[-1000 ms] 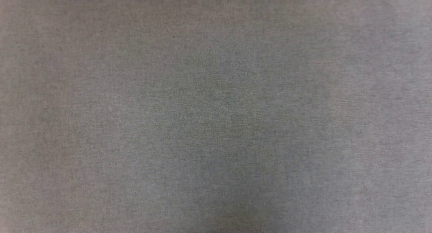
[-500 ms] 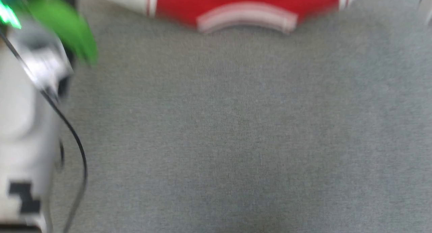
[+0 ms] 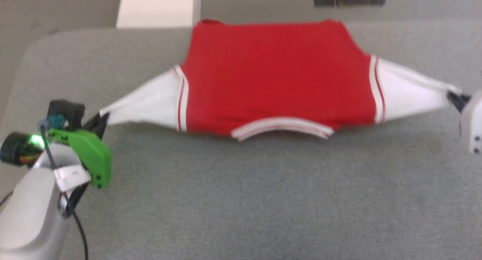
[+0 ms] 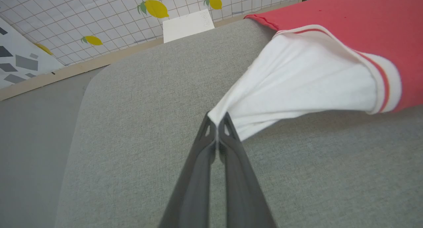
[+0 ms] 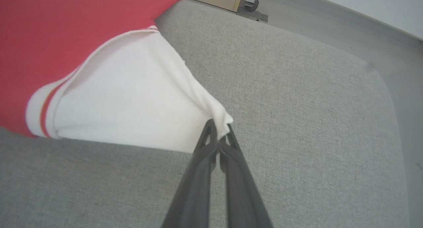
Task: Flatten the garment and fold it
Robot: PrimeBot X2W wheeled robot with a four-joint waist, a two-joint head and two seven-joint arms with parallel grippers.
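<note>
Your left tool point(image 4: 217, 119) and right tool point(image 5: 218, 130) were each clamped tight on a white sleeve tip, the red jersey point(image 3: 278, 75) spread between them over the far half of the grey bench point(image 3: 263, 199).

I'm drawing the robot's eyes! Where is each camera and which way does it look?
Head view: on the head, looking down at the garment on the grey table; left gripper lower left, right gripper at right edge.
Left wrist view: on that wrist, along its shut fingers to a white sleeve.
Right wrist view: likewise, to the other sleeve.
Both wrist views share the garment.
</note>
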